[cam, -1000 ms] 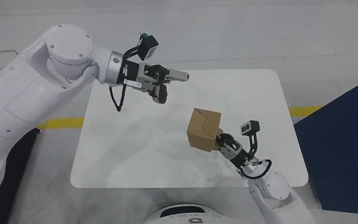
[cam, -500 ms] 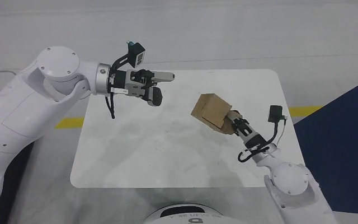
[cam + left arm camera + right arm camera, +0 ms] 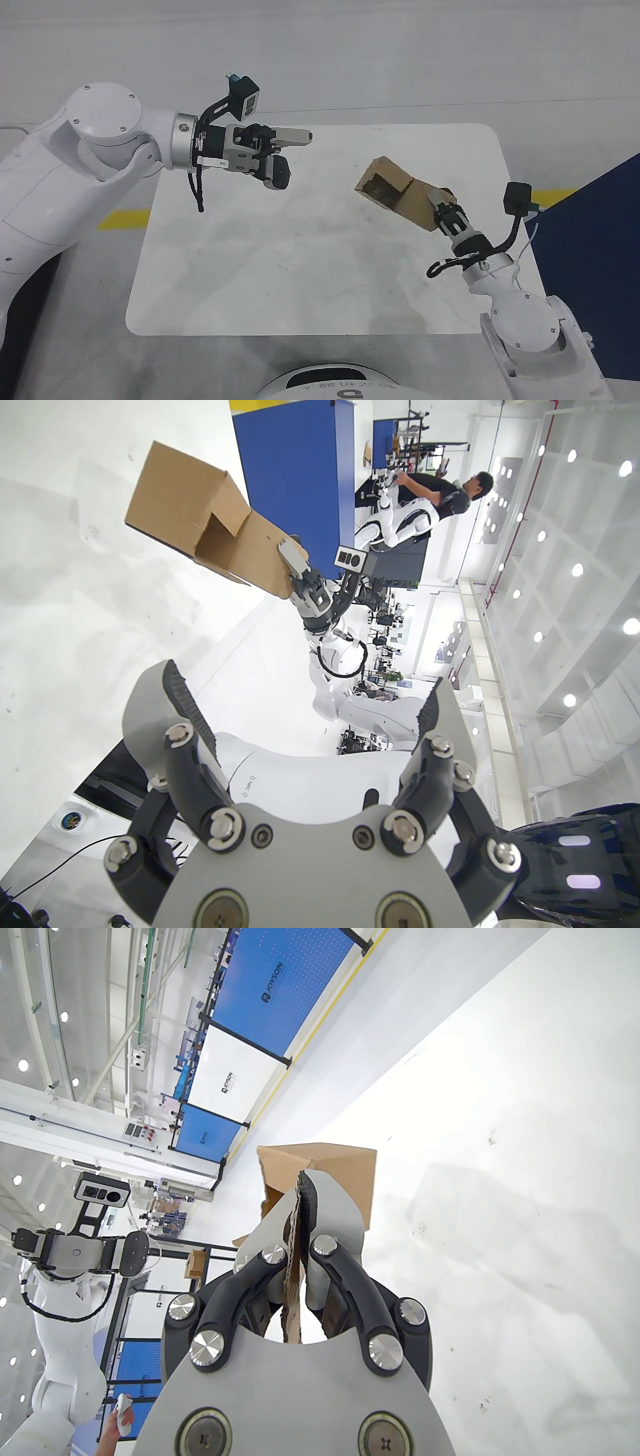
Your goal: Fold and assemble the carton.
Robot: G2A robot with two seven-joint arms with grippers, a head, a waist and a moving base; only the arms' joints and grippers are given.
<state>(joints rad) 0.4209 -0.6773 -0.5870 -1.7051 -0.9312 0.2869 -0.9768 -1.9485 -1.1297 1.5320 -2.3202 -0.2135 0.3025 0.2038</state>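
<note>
A brown cardboard carton [image 3: 392, 186] hangs above the right half of the white table [image 3: 250, 280], tilted, with one end open. My right gripper [image 3: 441, 212] is shut on one of its flaps; the right wrist view shows the flap's corrugated edge pinched between the fingers [image 3: 320, 1208] with the carton [image 3: 320, 1163] beyond. My left gripper [image 3: 296, 137] hovers over the table's far left part, pointing toward the carton, open with nothing in it. In the left wrist view its two fingertips [image 3: 175, 690] stand wide apart, and the carton [image 3: 200, 530] shows farther off, held by the other arm.
The table's front and middle are bare white surface. A blue panel [image 3: 600, 270] stands right of the table. A yellow floor line [image 3: 115, 218] runs past the table's left side.
My right gripper has carried the carton to the right and away from the table's front, tipping it so its open end shows. The left arm drew back to the left a second ago, then stayed still.
</note>
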